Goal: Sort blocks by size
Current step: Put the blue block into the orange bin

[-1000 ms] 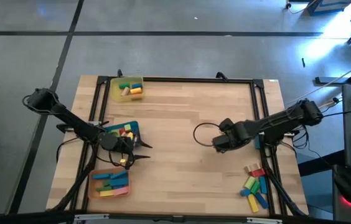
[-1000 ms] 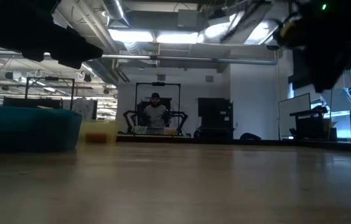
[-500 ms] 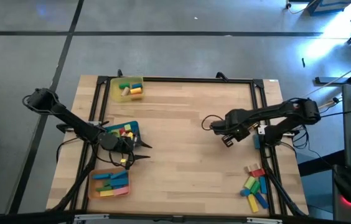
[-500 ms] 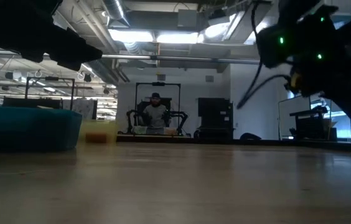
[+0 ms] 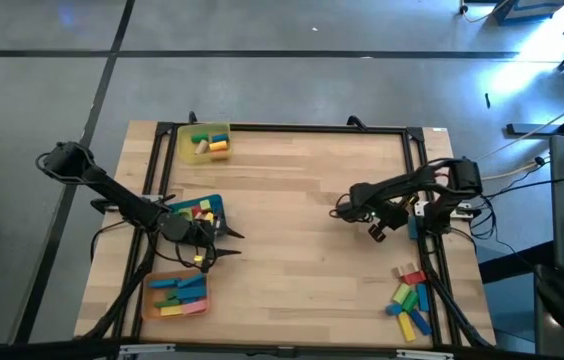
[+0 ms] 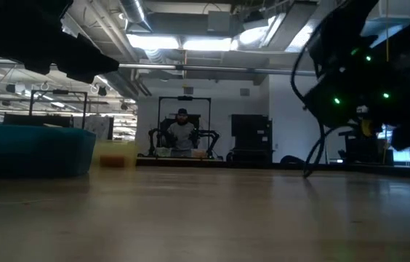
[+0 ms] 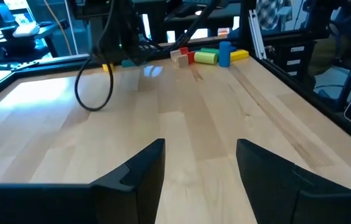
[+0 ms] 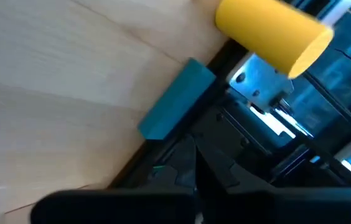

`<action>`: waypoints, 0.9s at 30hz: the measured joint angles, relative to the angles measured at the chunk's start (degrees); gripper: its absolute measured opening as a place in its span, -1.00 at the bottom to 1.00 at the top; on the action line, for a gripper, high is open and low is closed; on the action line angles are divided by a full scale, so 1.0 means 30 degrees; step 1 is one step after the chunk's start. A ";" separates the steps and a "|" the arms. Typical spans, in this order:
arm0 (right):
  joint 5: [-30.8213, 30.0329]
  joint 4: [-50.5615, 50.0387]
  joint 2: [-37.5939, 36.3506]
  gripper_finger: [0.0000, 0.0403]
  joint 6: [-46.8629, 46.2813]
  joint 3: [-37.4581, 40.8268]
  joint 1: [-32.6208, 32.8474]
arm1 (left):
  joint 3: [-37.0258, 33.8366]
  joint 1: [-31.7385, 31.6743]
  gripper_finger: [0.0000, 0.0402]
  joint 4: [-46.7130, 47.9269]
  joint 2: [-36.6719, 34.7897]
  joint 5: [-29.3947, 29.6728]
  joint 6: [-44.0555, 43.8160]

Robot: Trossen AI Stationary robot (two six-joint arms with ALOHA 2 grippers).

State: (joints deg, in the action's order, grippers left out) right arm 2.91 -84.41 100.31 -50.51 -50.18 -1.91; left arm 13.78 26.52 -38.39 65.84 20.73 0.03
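Note:
Several loose blocks (image 5: 409, 298) in yellow, green, blue and red lie in a heap at the table's near right corner, and the same heap of blocks (image 7: 208, 55) shows far off in the left wrist view. My right gripper (image 5: 377, 229) hangs shut and empty by the right edge. In its wrist view the right gripper (image 8: 198, 177) is just short of a teal block (image 8: 177, 107) and a yellow cylinder (image 8: 272, 31) that lie against the black frame. My left gripper (image 5: 218, 246) waits open over bare wood at the near left, and its fingers (image 7: 145, 169) have nothing between them.
Three trays with blocks stand on the left: yellow (image 5: 184, 142) at the far side, blue (image 5: 214, 205) in the middle, orange (image 5: 148, 300) nearest. A black frame (image 5: 424, 190) rims the table. A cable loop (image 7: 94, 87) hangs from the right arm above the wood. A person (image 6: 182, 131) sits beyond the far edge.
My right gripper has drawn back from the middle of the table toward the right edge, its arm folding in over the frame, and it has turned about. The left arm has kept still.

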 joint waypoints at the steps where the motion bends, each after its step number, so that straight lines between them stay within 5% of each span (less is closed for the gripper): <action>1: 0.0139 0.0064 0.0017 -0.98 -0.0052 0.0297 0.0000 | 0.0000 0.0000 -0.09 0.0090 0.0000 0.0000 0.0000; 8: 0.2573 0.2594 0.0017 -0.98 -0.1073 0.2665 0.0007 | 0.0000 0.0000 -0.09 0.0053 0.0000 0.0000 -0.0007; 17: 0.1436 0.2733 0.0284 -0.98 -0.2575 0.2658 0.0000 | 0.0000 0.0000 -0.09 -0.0037 0.0000 0.0000 -0.0010; 27: 0.1054 0.2584 0.3287 -0.97 -0.3162 0.2652 0.0000 | 0.0000 0.0029 -0.09 0.0026 -0.0003 0.0000 -0.0015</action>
State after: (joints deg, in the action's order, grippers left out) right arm 6.07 -76.65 110.17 -59.99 -42.23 -1.91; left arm 13.78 26.61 -38.31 65.84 20.73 -0.01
